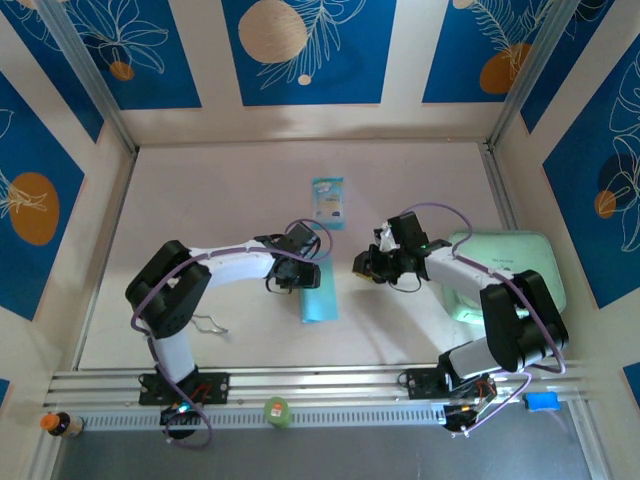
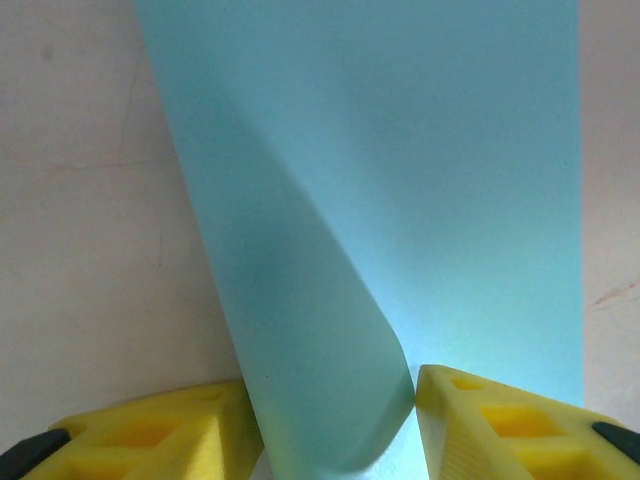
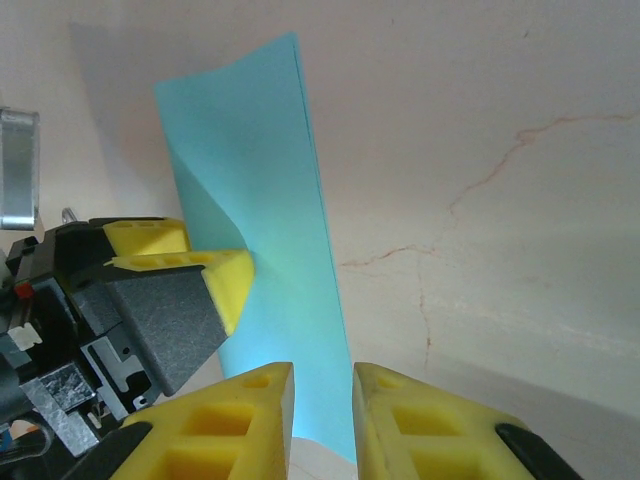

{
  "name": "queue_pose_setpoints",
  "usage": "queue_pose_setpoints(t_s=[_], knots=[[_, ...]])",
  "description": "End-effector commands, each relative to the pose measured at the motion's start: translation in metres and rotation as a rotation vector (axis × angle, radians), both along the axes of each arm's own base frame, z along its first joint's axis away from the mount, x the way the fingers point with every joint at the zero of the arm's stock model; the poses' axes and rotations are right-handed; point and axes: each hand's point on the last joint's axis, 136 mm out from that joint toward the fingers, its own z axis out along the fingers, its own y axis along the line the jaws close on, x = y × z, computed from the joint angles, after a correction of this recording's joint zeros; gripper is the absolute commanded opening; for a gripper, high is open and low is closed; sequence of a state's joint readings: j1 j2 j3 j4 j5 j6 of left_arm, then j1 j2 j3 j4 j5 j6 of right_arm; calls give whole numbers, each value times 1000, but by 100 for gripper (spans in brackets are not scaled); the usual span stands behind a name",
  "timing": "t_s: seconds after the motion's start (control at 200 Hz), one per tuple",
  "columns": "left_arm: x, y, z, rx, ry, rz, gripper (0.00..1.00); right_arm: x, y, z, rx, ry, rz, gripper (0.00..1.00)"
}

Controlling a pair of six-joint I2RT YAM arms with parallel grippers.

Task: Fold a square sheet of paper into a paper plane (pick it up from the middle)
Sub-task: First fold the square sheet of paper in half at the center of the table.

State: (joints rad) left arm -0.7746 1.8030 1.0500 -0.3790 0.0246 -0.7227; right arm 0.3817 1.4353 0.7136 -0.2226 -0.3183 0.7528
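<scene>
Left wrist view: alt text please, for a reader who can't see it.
A thin light-blue sheet of paper rises from the bottom of the frame, one side curled over into a soft rounded fold that sits between the left end effector's two yellow fingertips. Pale, faintly marked table surface shows on either side.

Left arm [image 1: 225, 262]: base at the tabletop's near edge, elbow raised on the left side, forearm stretched toward the tabletop's middle. Left fingers [image 2: 500, 425], yellow, sit either side of the curled-over fold of the square sheet of paper [image 2: 420, 180].

Right arm [image 1: 470, 278]: base at the near edge, elbow folded high on the right side, forearm reaching in toward the middle. Right fingers [image 3: 420, 425] parallel with a narrow gap, gripping nothing, facing the left fingers and apart from them.
</scene>
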Motion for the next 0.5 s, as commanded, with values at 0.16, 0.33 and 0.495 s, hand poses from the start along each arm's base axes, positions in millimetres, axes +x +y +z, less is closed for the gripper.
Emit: queue_pose_setpoints(t_s=[0.16,0.33,0.495], knots=[[-3,26,-42,128,34,2,51,2,10,7,32,4,24,23],[-2,26,-41,123,33,12,51,0,17,5,47,6,51,21],[-3,25,-42,114,34,18,51,-1,26,2,59,8,80,16]])
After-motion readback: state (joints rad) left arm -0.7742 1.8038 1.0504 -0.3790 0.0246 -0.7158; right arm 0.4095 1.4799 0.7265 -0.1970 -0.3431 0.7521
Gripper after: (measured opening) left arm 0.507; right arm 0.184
